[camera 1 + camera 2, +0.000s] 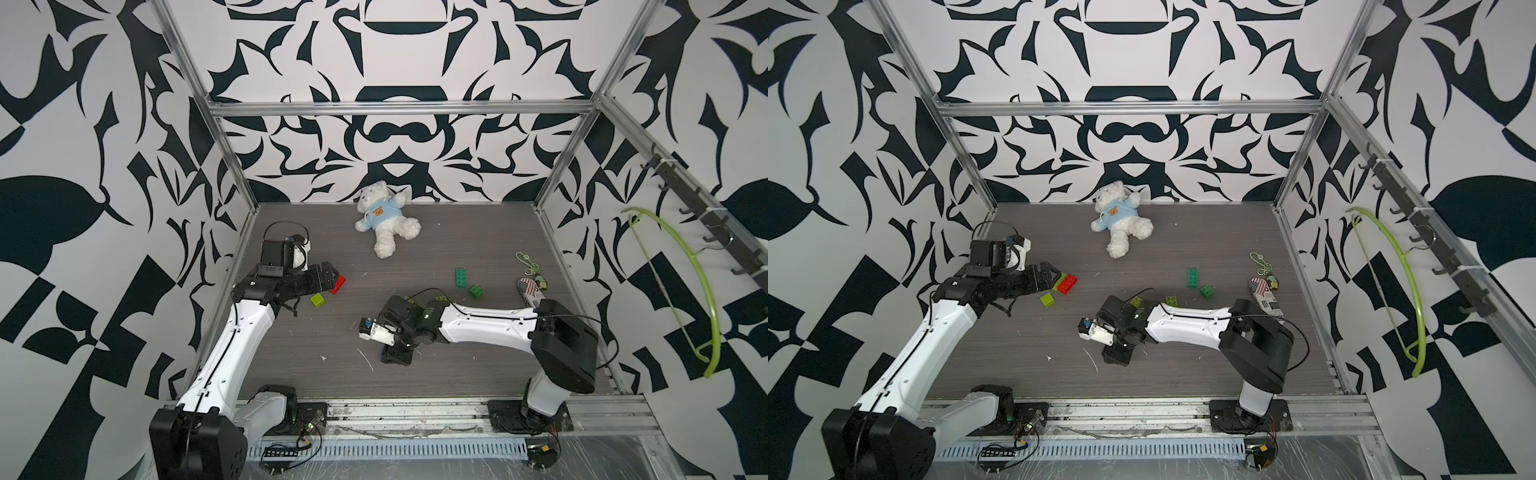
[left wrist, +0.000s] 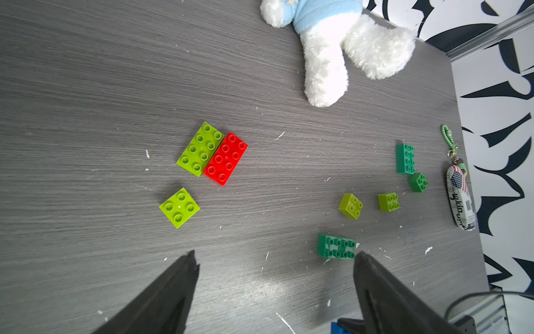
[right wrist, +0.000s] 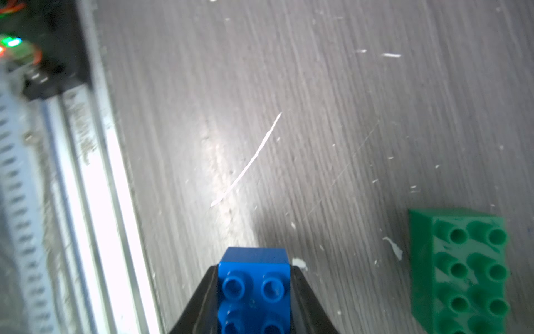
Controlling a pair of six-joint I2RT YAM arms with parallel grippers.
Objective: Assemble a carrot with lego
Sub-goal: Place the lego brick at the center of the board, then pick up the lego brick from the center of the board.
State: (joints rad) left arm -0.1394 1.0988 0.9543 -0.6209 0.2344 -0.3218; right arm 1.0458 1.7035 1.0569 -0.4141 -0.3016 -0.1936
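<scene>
Right wrist view had the right gripper pinched shut on the little blue brick, a jaw on each side and the studs facing the camera. It was low over the table, and I couldn't tell if it was touching or just off it. The left gripper hung wide open and empty, near the red brick and the long lime brick, which lay side by side, touching.

No carrot yet, all the lego but the blue brick was loose. A small lime square sat just beside that pair, and a dark green brick lay near the blue one.

My take: lift the blue one straight up and keep it level. The grip was only on the sides, so a twist could pop it out.

The surface was grey wood-grain, scuffed, with white flecks everywhere, so bricks would probably slide when pressed unless braced. Black-and-white patterned walls all round, with a teddy bear at the back, well out of the way.
</scene>
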